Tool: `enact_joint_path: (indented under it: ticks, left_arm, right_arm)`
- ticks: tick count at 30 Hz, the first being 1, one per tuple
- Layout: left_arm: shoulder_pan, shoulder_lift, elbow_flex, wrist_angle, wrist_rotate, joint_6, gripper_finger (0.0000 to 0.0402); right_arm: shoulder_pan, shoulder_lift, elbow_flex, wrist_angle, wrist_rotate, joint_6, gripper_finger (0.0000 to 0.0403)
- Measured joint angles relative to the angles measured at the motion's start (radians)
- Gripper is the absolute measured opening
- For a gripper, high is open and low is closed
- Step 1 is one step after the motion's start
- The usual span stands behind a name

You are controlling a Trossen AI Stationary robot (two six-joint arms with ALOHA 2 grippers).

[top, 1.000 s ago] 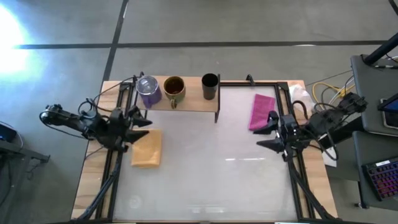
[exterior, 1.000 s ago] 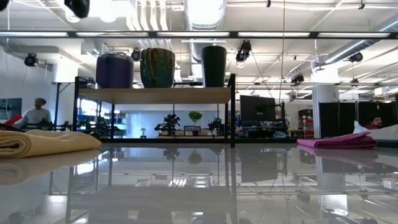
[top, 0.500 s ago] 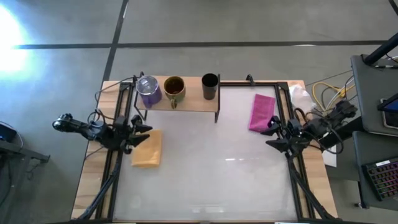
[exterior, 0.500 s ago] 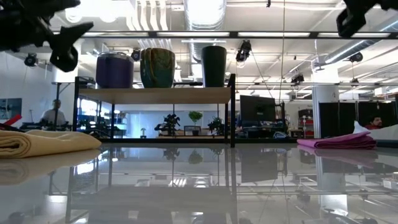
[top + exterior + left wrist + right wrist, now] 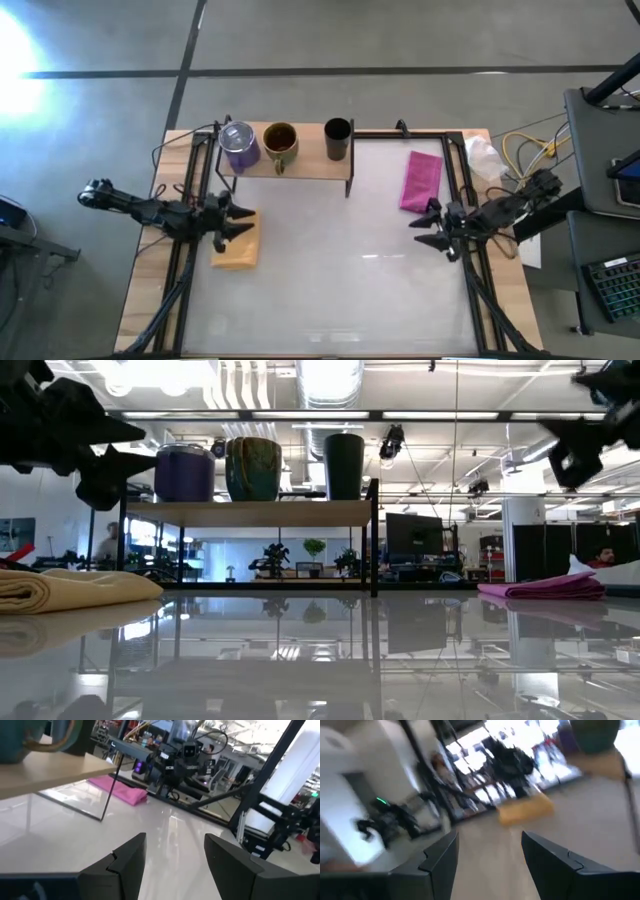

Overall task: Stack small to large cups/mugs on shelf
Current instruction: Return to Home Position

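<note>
now, status check at the shelf. we see all three vessels upright on the shelf (image 5: 305, 166), a light-wood board on thin black legs at the far side of the table (image 5: 330, 290). reading across the board in the high view: purple mug (image 5: 239, 146) at the left end, olive-brown mug (image 5: 280, 144) just beside it, black cup (image 5: 338, 139) a little apart toward the right end. so the row runs small to large from right to left. they stand side by side, not nested. the low view agrees: each rests flat on the board, none tilted.

left gripper (image 5: 243, 222): over a corner of the yellow pad (image 5: 232, 252), in front of the shelf's left end, raised off the table. jaws spread, nothing between them; its wrist view confirms this.

right gripper (image 5: 419, 233): at the table's right side, just beside the near end of the pink cloth (image 5: 421, 180), well apart from the shelf. jaws likewise spread and empty.

judgement: the placing work looks complete, as no cup waits on the table. we judge that only parking both arms clear of the work area is left. risk seems low, since neither gripper is touching the mugs, though the left one is the closer.
</note>
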Motion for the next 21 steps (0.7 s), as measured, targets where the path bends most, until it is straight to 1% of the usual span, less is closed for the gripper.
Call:
enact_joint_path:
  ticks: [1, 4, 13, 21]
  left_arm:
    - [0.0, 0.01, 0.0, 0.001, 0.002, 0.0, 0.0187]
    - [0.0, 0.039, 0.0, 0.0, 0.003, 0.0, 0.0187]
    - [0.0, 0.097, -0.002, 0.007, 0.003, 0.0, 0.0187]
    - [0.0, 0.135, -0.002, 0.007, 0.003, 0.0, 0.0187]
  right_arm:
    - [0.0, -0.001, -0.001, -0.04, 0.022, 0.022, 0.021]
    - [-0.002, 0.025, 0.001, -0.034, 0.069, 0.023, 0.021]
    - [-0.001, 0.06, 0.0, -0.038, 0.074, 0.03, 0.021]
    - [-0.001, 0.062, 0.0, -0.038, 0.074, 0.03, 0.021]
